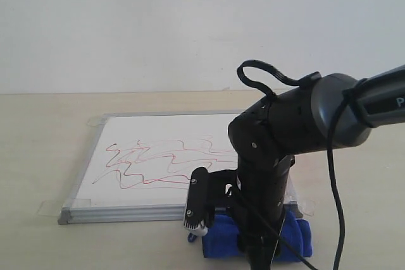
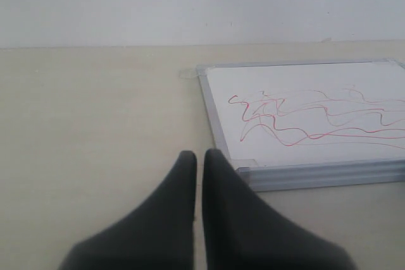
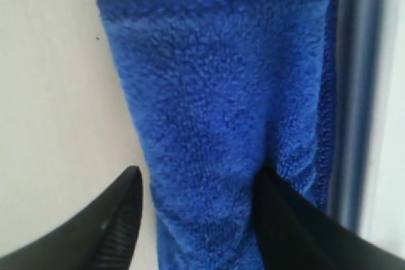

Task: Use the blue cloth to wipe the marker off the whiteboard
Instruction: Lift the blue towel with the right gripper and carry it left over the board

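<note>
**Blue cloth** (image 1: 221, 241): deep blue microfibre with a fluffy pile, folded into a thick oblong pad. In the exterior view we find it at 5 o'clock, lying on the table (image 1: 38, 143) along the whiteboard's near frame edge, by the board's 5 o'clock corner.

**Whiteboard** (image 1: 158, 128): a flat white rectangle with a thin silver metal frame. Clear tape tabs (image 1: 47, 207) hold its corners to the matt beige tabletop.

**Marker** (image 1: 158, 162): thin red and darker zigzag lines running across the middle of the board.

**Right gripper** (image 3: 199, 178): its black, ribbed fingers (image 3: 117, 219) stand half open. We see one beside the cloth's edge over bare table. The other presses into the pile, so most of the cloth's width lies between them. We see no squeeze on the fabric.

**Right arm**: glossy dark casing. It enters from 3 o'clock, bends at the wrist and points straight down onto the cloth. A black cable (image 1: 269, 74) loops above it.

**Left gripper** (image 2: 197, 156): smooth dark fingers drawn together with only a slit between them and nothing held. It hangs over bare table near a board corner.
</note>
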